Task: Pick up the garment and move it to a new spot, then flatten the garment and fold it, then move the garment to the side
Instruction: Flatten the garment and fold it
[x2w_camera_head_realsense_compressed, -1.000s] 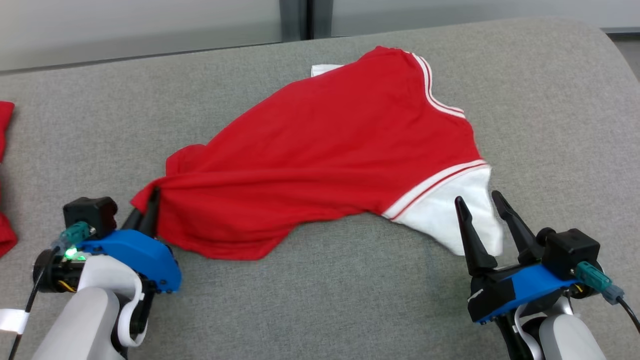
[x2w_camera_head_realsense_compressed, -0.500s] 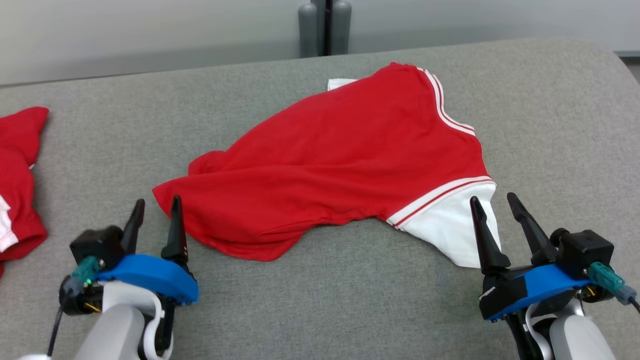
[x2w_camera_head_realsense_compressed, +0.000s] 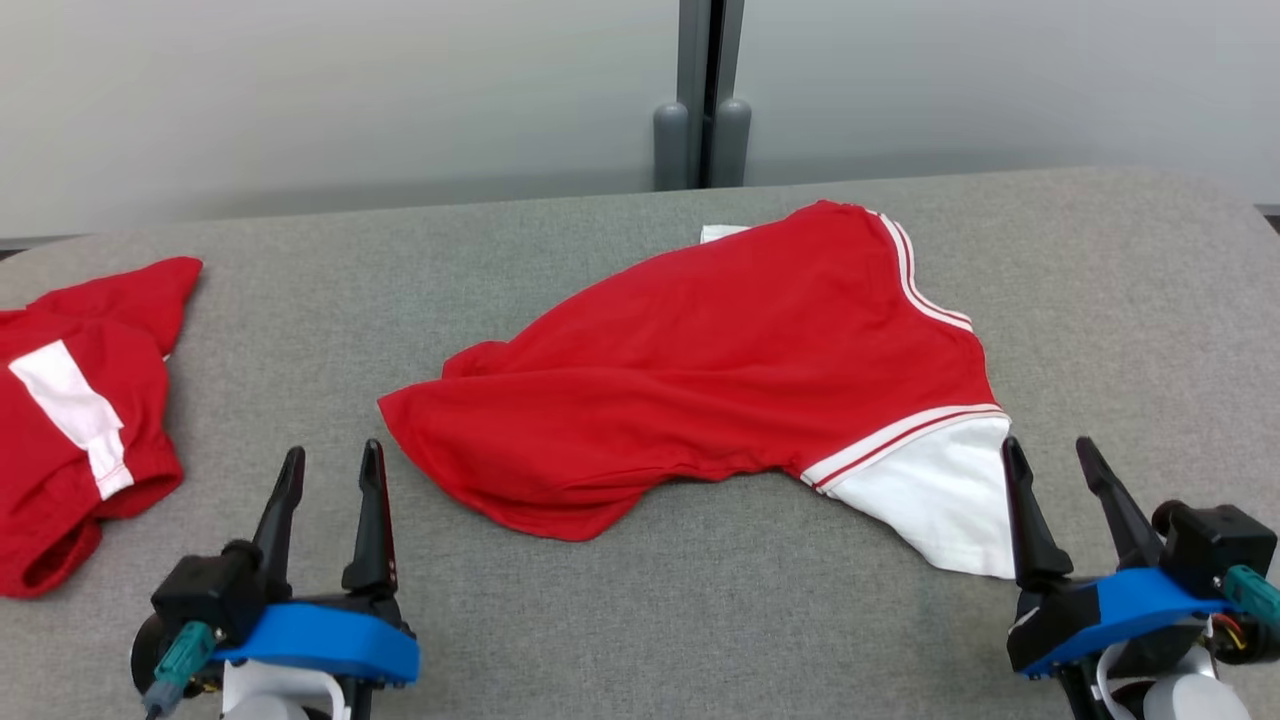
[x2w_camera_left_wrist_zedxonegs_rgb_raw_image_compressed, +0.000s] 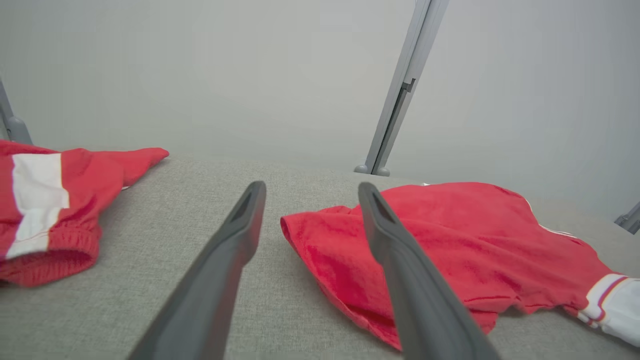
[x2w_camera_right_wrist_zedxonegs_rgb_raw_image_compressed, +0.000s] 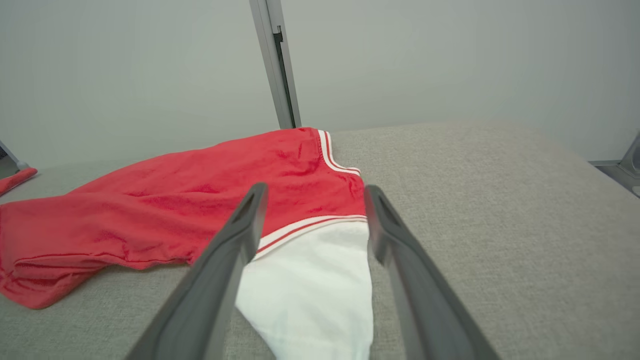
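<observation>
The garment (x2w_camera_head_realsense_compressed: 740, 370), a red shirt with a white sleeve and white stripes, lies loosely spread and creased across the middle of the grey table. Its red corner (x2w_camera_left_wrist_zedxonegs_rgb_raw_image_compressed: 320, 240) points towards my left gripper (x2w_camera_head_realsense_compressed: 332, 462), which stands open just short of it, holding nothing. At the lower right my right gripper (x2w_camera_head_realsense_compressed: 1050, 452) is open too, its fingers beside the white sleeve (x2w_camera_head_realsense_compressed: 940, 500). In the right wrist view the white sleeve (x2w_camera_right_wrist_zedxonegs_rgb_raw_image_compressed: 310, 285) lies under and between the open fingers (x2w_camera_right_wrist_zedxonegs_rgb_raw_image_compressed: 235, 250) of my right gripper (x2w_camera_right_wrist_zedxonegs_rgb_raw_image_compressed: 312, 192), and they do not grip it.
A second red garment with a white patch (x2w_camera_head_realsense_compressed: 80, 420) lies bunched at the table's left edge, also seen in the left wrist view (x2w_camera_left_wrist_zedxonegs_rgb_raw_image_compressed: 55, 205). A grey post (x2w_camera_head_realsense_compressed: 705, 100) stands against the pale wall behind the grey table (x2w_camera_head_realsense_compressed: 1120, 300).
My left gripper opened and let go of the garment's red corner, then drew back from it. The head camera tilted up, showing more wall and the second garment. The right gripper stayed open.
</observation>
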